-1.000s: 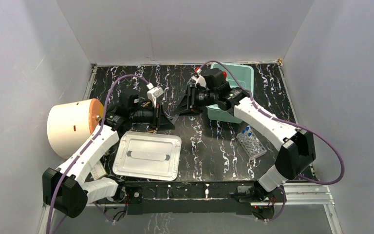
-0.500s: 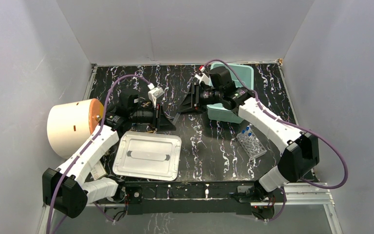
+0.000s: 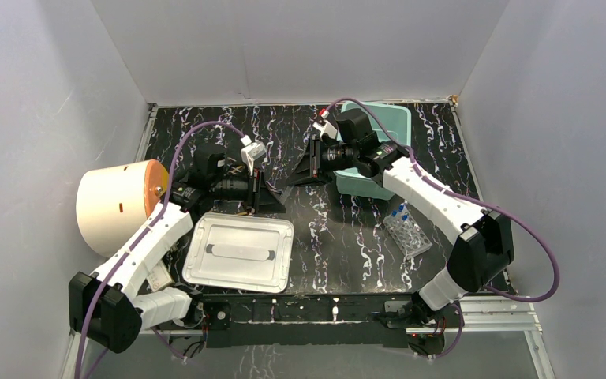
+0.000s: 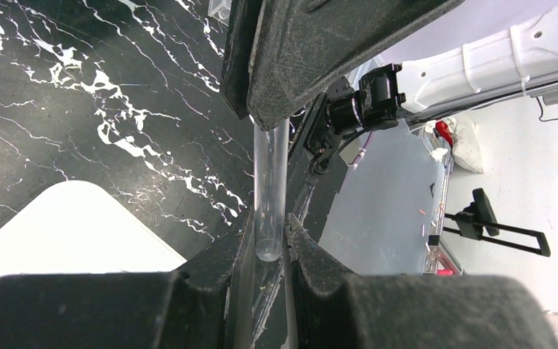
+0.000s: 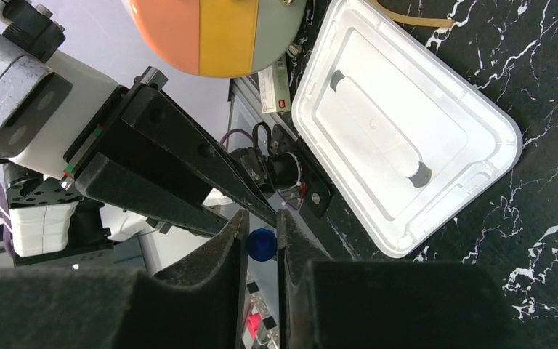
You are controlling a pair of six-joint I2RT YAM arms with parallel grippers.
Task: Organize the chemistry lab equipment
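Your left gripper (image 4: 269, 256) is clamped on the tube (image 4: 270, 182). In the left wrist view, the tube's clear closed end sits right between your two fingers, pinched from both sides. The bare tube runs straight out from them to the right gripper's black finger, where its other end goes out of sight.

Your right gripper (image 5: 261, 222) is closed too. In the right wrist view, the blue cap (image 5: 261, 245) is squeezed between its fingers, a little back from their tips, and the left gripper's black fingers are just in front. So both hands hold one tube end to end: left on the glass, right on the cap.

From above, the two grippers meet tip to tip over the middle of the table (image 3: 347, 229). They are just past the far edge of the white tray (image 3: 239, 253) and just left of the teal bin (image 3: 379, 130). The tube itself is too small to make out in that view.

The rack (image 3: 408, 235) lies well apart from the held tube, on the right side of the table beside your right forearm. It has blue-capped tubes (image 3: 398, 212) standing at its far end. A bit of amber tubing (image 5: 415, 22) shows at the tray's far edge. The cream cylinder (image 3: 118, 204) lies at the left, beside your left arm
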